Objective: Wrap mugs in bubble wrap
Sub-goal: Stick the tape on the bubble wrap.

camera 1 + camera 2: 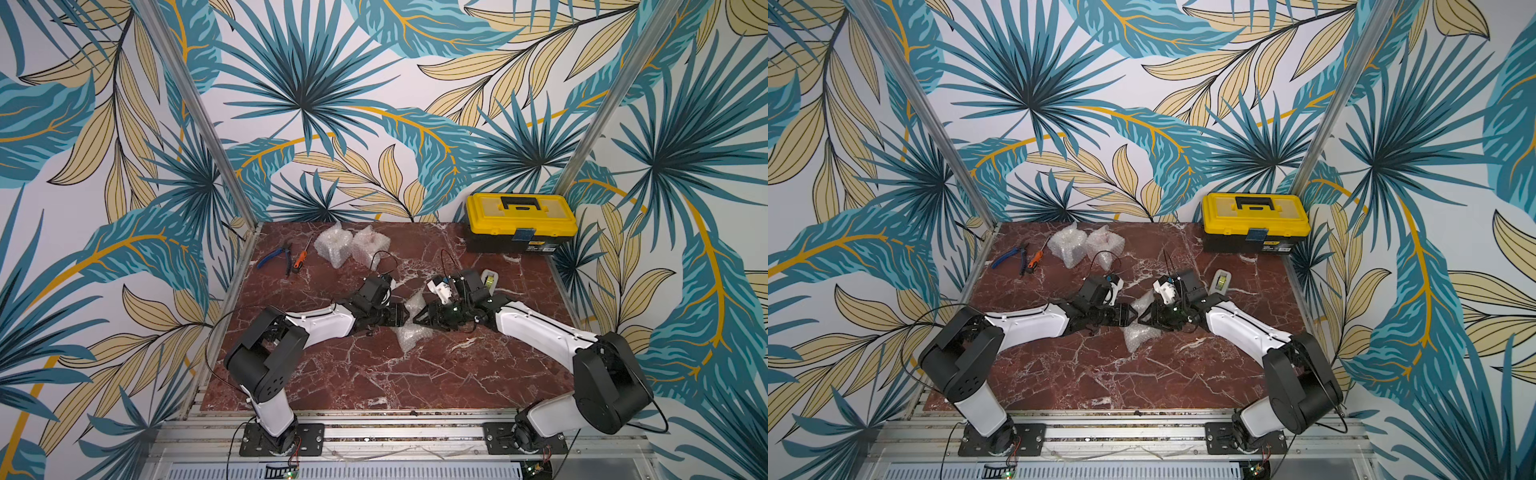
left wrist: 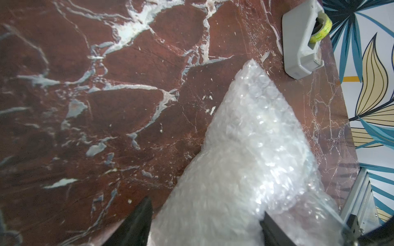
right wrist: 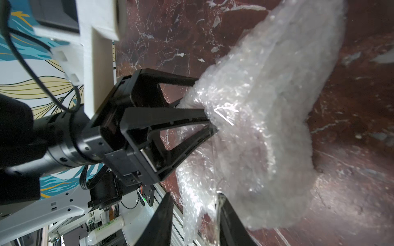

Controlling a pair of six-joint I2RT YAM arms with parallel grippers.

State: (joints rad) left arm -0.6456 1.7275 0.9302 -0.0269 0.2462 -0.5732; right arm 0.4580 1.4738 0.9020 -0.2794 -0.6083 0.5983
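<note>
A crinkly bundle of bubble wrap (image 1: 409,337) lies mid-table between both arms, also seen in a top view (image 1: 1138,334). No mug shows; whatever is inside is hidden by the wrap. My left gripper (image 1: 404,318) is part open around the bundle (image 2: 245,138), its fingers (image 2: 144,215) pressing on both sides; from the right wrist view the left gripper (image 3: 204,104) digs into the bundle (image 3: 266,117). My right gripper (image 3: 195,198) stands open, with a loose flap of the wrap hanging between its parted jaws. Two more wrapped bundles (image 1: 334,245) (image 1: 370,245) sit at the back.
A yellow toolbox (image 1: 519,226) stands at the back right corner. A grey tape dispenser (image 1: 489,279) (image 2: 302,42) sits just behind the right wrist. Blue pliers (image 1: 274,255) and an orange screwdriver (image 1: 300,257) lie at the back left.
</note>
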